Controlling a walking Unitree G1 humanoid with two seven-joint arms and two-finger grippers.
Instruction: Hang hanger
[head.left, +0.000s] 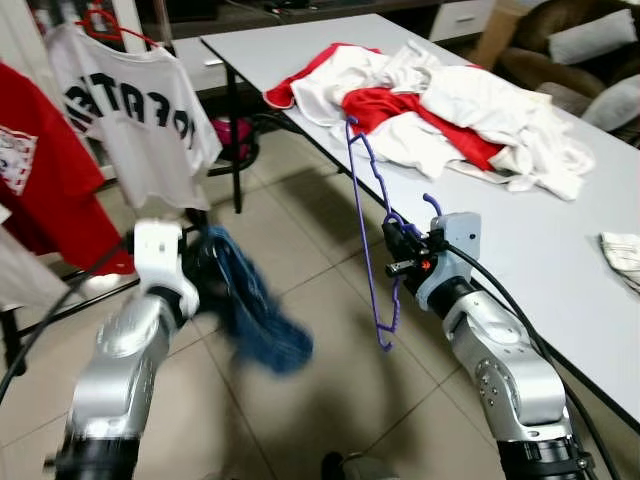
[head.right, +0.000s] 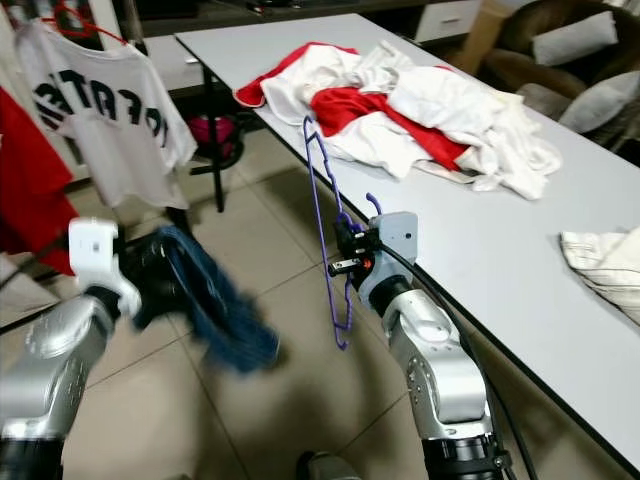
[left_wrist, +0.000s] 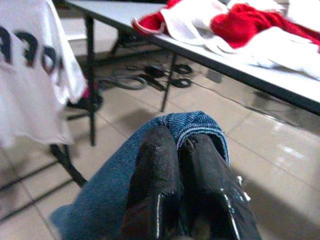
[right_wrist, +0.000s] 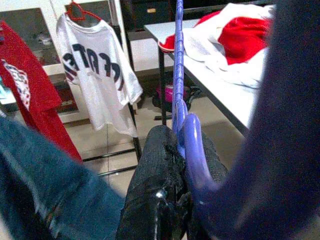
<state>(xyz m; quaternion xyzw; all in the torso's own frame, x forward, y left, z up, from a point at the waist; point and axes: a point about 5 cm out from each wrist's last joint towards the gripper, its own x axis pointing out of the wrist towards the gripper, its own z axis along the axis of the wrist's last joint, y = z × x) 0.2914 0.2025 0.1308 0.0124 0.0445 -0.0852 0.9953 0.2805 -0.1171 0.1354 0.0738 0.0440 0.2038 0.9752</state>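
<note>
Left eye view: right gripper (head.left: 400, 250) is pinched on the purple hanger (head.left: 365, 215), which hangs tilted beside the near edge of the grey table (head.left: 560, 250), over the tiled floor (head.left: 330, 370). Left gripper (head.left: 205, 265) is clamped on a blue denim garment (head.left: 255, 310) that droops below it, blurred. A pile of red and white clothes (head.left: 440, 110) lies on the table. A white printed T-shirt (head.left: 130, 115) and a red shirt (head.left: 35, 170) hang at the left.

Right eye view: same layout; a folded pale cloth (head.right: 605, 265) sits at the table's right edge.

Left wrist view: the two black fingers (left_wrist: 155, 175) are pressed together on the denim's hem.

Right wrist view: black fingers (right_wrist: 155, 170) are closed around the hanger's bar near its hook; the bar runs upward from the grip. The white T-shirt hangs on a red hanger (right_wrist: 77, 11).
</note>
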